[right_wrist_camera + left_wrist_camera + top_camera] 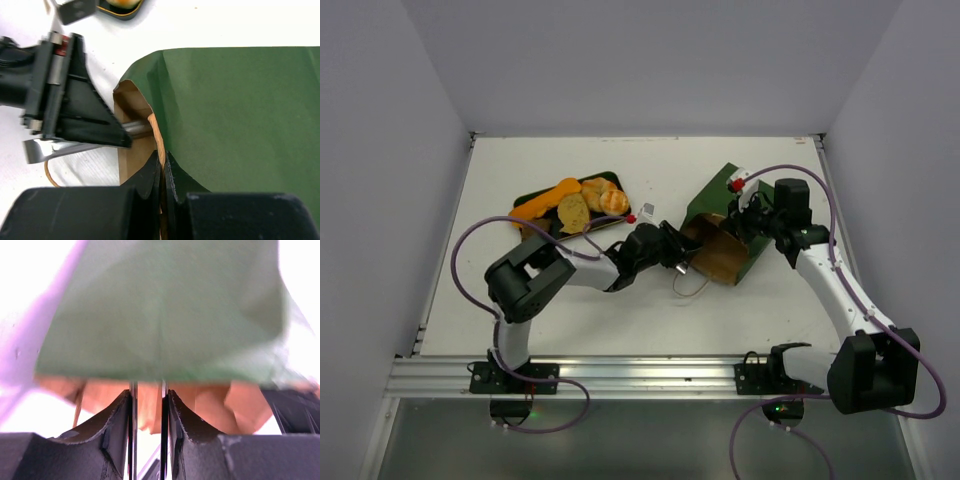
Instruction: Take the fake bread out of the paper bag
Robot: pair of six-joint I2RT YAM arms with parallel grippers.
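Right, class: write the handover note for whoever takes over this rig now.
Left end effector: at the mouth of the paper bag, jaws narrowly apart; whether it grips anything is unclear.
Right end effector: shut on the bag's rim.
The bag lies on its side, mouth open.
Done: fake bread sits on the tray.
Left: the bag's inside is hidden, so check it for more pieces.

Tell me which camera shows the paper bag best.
Top external: the whole paper bag lies on its side, brown mouth facing the left gripper. Right wrist shows only its green side and the rim pinched by the right gripper. Left wrist is a close blur.
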